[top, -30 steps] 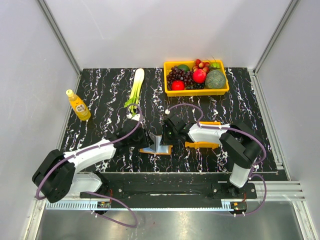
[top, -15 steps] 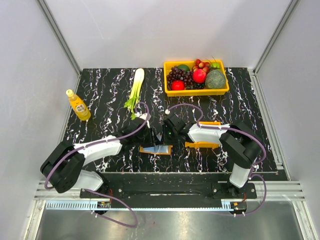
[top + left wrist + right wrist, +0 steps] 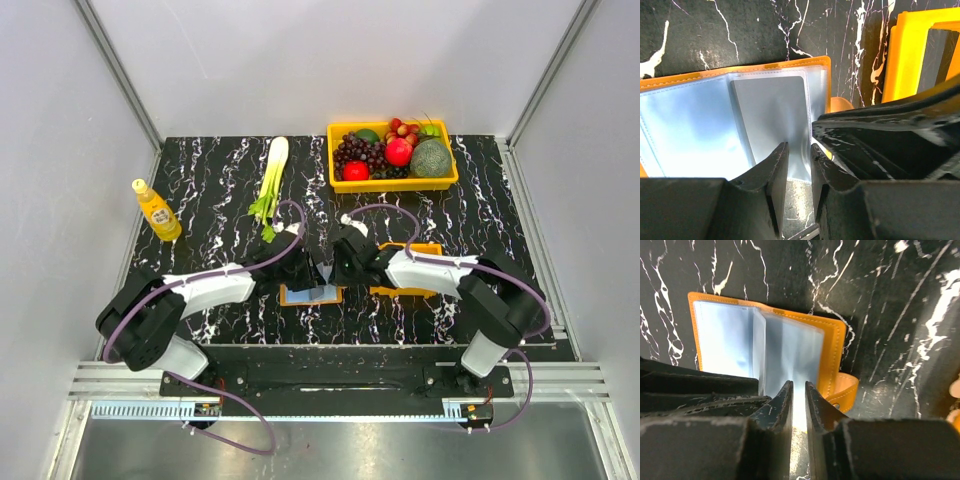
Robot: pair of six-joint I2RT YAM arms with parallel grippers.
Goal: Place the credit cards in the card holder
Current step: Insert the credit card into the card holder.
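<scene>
Where the two arms meet, close to the middle of the tabletop's (image 3: 200, 180) near edge:

- Card holder (image 3: 312, 295): orange, lying open and flat, clear sleeves upward, closing strap at its right edge.
- Credit card (image 3: 770, 115): one, grey, apparently seated in a sleeve on the holder's right page. Others cannot be made out.
- Left gripper (image 3: 800, 150): over the holder's near edge, jaws narrowly parted, a sleeve edge in the gap and no clamp evident.
- Right gripper (image 3: 799, 385): just beside it, jaws a slit apart over the sleeves, nothing visibly held.
- Orange tray (image 3: 405, 291): just right of the holder, partly under the right arm.
- Yellow basket (image 3: 393, 185): fruit-filled, at the far edge.
- Leek (image 3: 272, 175): left of the basket.
- Bottle (image 3: 157, 212): yellow, near the left edge.
</scene>
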